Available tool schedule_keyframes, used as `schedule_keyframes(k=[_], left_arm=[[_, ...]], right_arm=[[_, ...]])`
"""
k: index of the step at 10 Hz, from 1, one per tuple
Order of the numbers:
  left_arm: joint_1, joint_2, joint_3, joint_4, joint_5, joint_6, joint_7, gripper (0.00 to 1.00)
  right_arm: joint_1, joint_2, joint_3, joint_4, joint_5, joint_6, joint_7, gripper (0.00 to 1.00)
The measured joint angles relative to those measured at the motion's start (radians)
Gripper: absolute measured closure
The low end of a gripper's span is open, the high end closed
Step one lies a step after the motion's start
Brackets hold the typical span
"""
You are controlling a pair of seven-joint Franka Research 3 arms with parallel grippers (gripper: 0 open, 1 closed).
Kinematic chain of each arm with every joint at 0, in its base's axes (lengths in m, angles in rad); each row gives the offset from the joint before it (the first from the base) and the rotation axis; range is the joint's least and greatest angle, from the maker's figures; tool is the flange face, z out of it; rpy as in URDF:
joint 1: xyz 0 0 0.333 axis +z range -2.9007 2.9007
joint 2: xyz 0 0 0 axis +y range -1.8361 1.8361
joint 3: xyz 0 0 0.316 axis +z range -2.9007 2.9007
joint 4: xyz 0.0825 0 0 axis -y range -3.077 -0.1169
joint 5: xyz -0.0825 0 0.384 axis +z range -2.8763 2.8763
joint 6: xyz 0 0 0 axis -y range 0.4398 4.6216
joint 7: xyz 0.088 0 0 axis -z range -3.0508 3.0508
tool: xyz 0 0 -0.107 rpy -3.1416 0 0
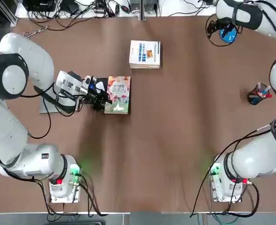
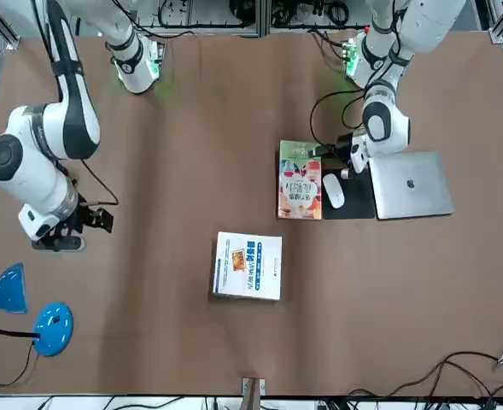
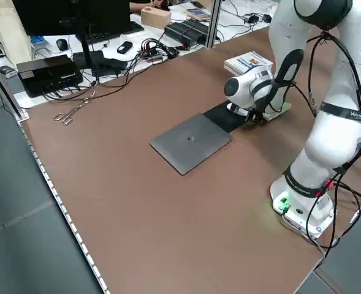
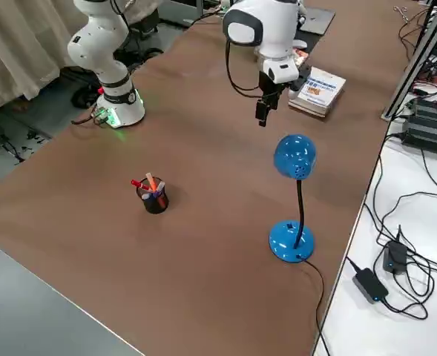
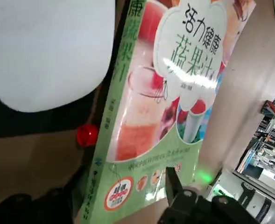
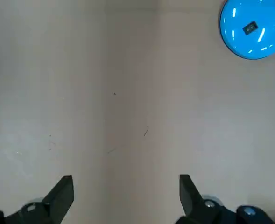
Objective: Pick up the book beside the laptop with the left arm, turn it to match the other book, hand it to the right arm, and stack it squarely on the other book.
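The colourful book [image 1: 119,94] lies flat beside the black mouse pad [image 2: 353,198], its cover filling the left wrist view [image 5: 174,93]. My left gripper [image 1: 101,100] reaches in low from the laptop [image 2: 409,184] side and is open at the book's near left corner. One fingertip [image 5: 173,183] shows over the cover's corner; the other is a dark shape beyond the spine. The white other book [image 1: 145,54] lies farther back. My right gripper [image 6: 124,191] hangs open over bare table at the far right, near the lamp.
A white mouse [image 2: 333,190] rests on the mouse pad right next to the book. A blue desk lamp [image 2: 50,329] stands at the far right corner, a pen cup [image 1: 258,93] at the right edge. Scissors [image 1: 32,32] lie far left.
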Motion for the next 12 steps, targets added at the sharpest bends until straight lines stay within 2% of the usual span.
schedule_keyframes(k=[1, 3, 5, 9, 12], left_arm=[[0.0, 0.005, -0.002, 0.0, 0.0, 0.0, 0.0, 0.36], [0.0, 0.01, -0.004, 0.001, 0.0, -0.001, 0.001, 0.69], [0.0, 0.001, -0.011, 0.011, 0.0, -0.008, 0.008, 0.81], [0.001, -0.055, -0.016, 0.03, 0.0, -0.002, 0.013, 0.81], [0.0, -0.196, -0.019, 0.046, 0.0, 0.005, 0.011, 0.84]], right_arm=[[0.0, 0.006, 0.001, 0.002, 0.0, 0.0, 0.0, 0.0], [0.004, 0.011, 0.003, 0.014, 0.0, 0.0, -0.001, 0.0], [0.005, 0.011, 0.004, 0.029, 0.0, 0.0, -0.001, 0.0], [0.008, 0.012, 0.006, 0.033, 0.0, -0.017, -0.001, 0.0], [0.013, 0.013, 0.008, 0.036, 0.0, -0.021, -0.001, 0.0]])
